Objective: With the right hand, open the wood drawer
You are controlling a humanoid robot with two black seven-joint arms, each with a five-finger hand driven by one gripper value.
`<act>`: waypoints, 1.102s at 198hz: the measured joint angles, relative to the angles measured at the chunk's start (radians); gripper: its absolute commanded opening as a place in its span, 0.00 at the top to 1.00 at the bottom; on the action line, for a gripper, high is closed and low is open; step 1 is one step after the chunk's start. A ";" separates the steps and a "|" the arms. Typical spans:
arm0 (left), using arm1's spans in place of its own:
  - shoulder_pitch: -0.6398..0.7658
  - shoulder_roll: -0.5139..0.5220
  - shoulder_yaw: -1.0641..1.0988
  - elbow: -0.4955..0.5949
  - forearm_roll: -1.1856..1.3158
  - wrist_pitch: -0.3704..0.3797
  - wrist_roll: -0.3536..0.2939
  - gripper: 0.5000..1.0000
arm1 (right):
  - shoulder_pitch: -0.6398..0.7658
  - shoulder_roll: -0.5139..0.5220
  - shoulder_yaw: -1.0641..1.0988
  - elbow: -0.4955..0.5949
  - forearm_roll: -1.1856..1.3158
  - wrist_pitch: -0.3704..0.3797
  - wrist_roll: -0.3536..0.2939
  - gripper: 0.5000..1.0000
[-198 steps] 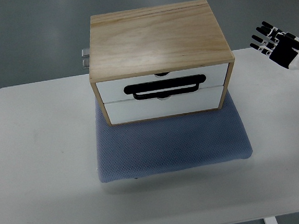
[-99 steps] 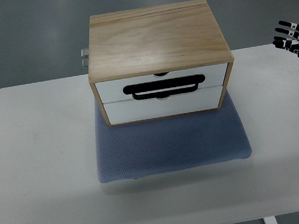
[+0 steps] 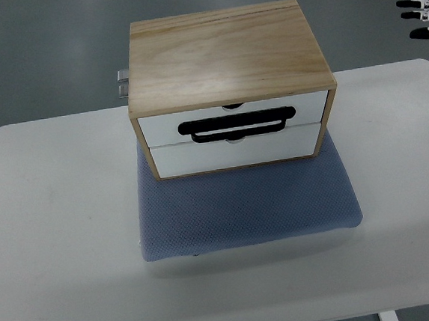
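A light wooden drawer box [image 3: 224,54] stands on a blue-grey mat [image 3: 245,207] at the table's middle. It has two white drawer fronts, both shut flush; the upper drawer [image 3: 233,117] carries a black loop handle [image 3: 238,124], the lower drawer [image 3: 236,149] sits under it. Only the fingertips [image 3: 420,3] of my right hand [image 3: 420,6] show at the top right edge, spread apart and holding nothing, far above and to the right of the box. My left hand is out of view.
The white table [image 3: 62,219] stretches around the mat, with its far edge behind the box and its front edge near the picture's bottom. A small grey metal part [image 3: 123,82] sticks out at the box's back left. Grey floor lies beyond.
My right hand has moved up and to the right, away from the table's right end, until only its fingertips remain in the picture. The box and drawers have not moved.
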State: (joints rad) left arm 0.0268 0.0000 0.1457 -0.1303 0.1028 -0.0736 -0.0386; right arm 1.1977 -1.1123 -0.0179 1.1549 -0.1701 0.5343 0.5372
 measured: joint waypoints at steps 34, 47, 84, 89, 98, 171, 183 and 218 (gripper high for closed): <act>0.000 0.000 0.000 0.000 0.000 0.000 0.000 0.00 | 0.001 -0.005 0.145 0.058 -0.118 0.073 0.001 0.09; 0.000 0.000 0.000 0.000 0.000 0.000 0.000 0.00 | 0.000 0.004 0.181 0.085 -0.133 0.076 -0.005 0.09; -0.001 0.000 0.000 0.000 0.000 0.000 0.000 0.00 | 0.005 0.088 0.215 0.196 -0.215 0.077 -0.076 0.09; 0.000 0.000 0.000 0.000 0.000 0.000 0.000 0.00 | 0.005 0.102 0.216 0.205 -0.225 0.077 -0.086 0.09; 0.000 0.000 0.000 0.000 0.000 0.000 0.000 0.00 | 0.006 0.136 0.219 0.221 -0.248 0.077 -0.112 0.09; 0.000 0.000 0.000 0.000 0.000 0.000 0.000 0.00 | 0.037 0.309 0.219 0.268 -0.392 0.058 -0.240 0.09; 0.000 0.000 0.000 0.000 0.000 0.000 0.000 0.00 | 0.037 0.319 0.215 0.267 -0.416 0.053 -0.244 0.09; 0.000 0.000 0.000 0.000 0.000 0.000 0.000 0.00 | 0.038 0.326 0.199 0.257 -0.475 0.030 -0.246 0.09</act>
State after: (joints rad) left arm 0.0264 0.0000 0.1457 -0.1304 0.1028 -0.0736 -0.0387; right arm 1.2361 -0.7862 0.1812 1.4120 -0.6447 0.5640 0.2916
